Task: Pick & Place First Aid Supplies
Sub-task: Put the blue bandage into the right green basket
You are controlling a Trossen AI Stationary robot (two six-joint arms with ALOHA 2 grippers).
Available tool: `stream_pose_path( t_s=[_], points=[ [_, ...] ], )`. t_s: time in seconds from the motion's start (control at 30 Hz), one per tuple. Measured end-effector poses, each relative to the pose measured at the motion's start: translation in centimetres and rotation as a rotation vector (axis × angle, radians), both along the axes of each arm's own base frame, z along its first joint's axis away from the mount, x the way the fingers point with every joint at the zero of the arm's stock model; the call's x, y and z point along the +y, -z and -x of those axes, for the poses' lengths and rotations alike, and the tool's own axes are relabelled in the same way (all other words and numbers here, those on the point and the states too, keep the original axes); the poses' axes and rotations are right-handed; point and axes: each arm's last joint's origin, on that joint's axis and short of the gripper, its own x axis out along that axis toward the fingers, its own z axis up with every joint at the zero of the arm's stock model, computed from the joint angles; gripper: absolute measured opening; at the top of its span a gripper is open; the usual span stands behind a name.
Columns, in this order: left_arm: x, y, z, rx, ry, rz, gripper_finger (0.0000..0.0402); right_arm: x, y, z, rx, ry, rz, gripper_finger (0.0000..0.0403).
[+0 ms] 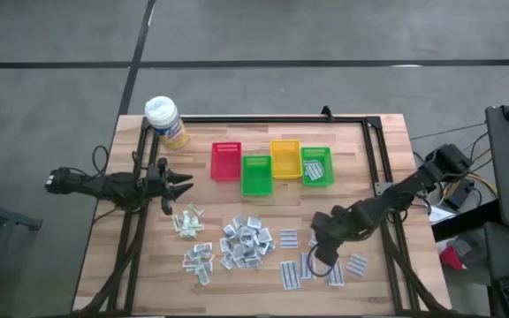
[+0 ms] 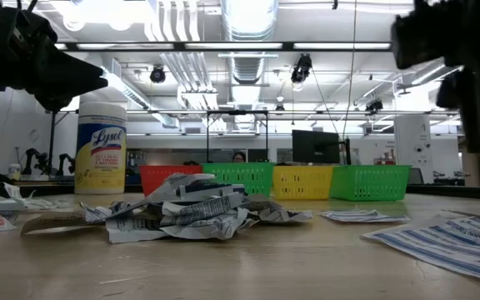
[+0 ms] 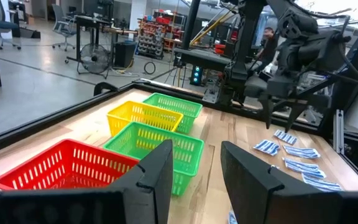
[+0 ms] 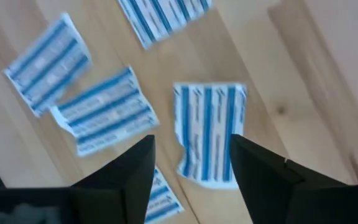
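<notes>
Blue-striped packets (image 4: 209,132) lie flat on the desk (image 1: 387,159) directly under the right tool (image 1: 312,256), whose fingers gape empty. Judged best: descend straddling one packet only. Left tool (image 1: 184,185) waits part-open, empty, near the red bin (image 1: 226,161).

The tabletop (image 1: 263,208) was pale, light-brown wood in jointed strips, edged by a black metal frame (image 1: 374,150). Four small latticed plastic bins stood in it: a red bin (image 1: 225,162), a bright green bin (image 1: 256,175), a yellow bin (image 1: 284,159) and a second green bin (image 1: 316,166). The cylindrical bottle (image 1: 166,122) was yellow with a white cap, its label carrying blue lettering. The flat rectangular packets (image 4: 210,134) were white with blue lengthwise stripes. The crinkly wrappers in the middle heap (image 1: 246,243) were silvery-white with dark print, and the sachets (image 1: 188,221) looked pale greenish-white. Both arms were matt black, and the floor (image 1: 60,53) was grey crossed by dark lines.
</notes>
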Motion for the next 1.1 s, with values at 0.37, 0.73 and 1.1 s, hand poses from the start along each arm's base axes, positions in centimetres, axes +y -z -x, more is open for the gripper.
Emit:
stream_pose_path(
  t_s=[0.37,0.73,1.1],
  points=[
    [0.0,0.0,0.0,0.002,0.0,-0.002,0.0131,0.5,0.6,-2.9,0.014,-0.075,0.056,0.0255],
    [0.0,0.0,0.0,0.003,0.0,-0.003,0.0131,0.5,1.0,-3.2,0.22,-0.16,0.219,0.0284],
    [0.0,0.0,0.0,0.004,0.0,-0.004,0.0131,0.1,0.4,-2.9,0.216,-0.201,0.308,0.0293]
  ],
)
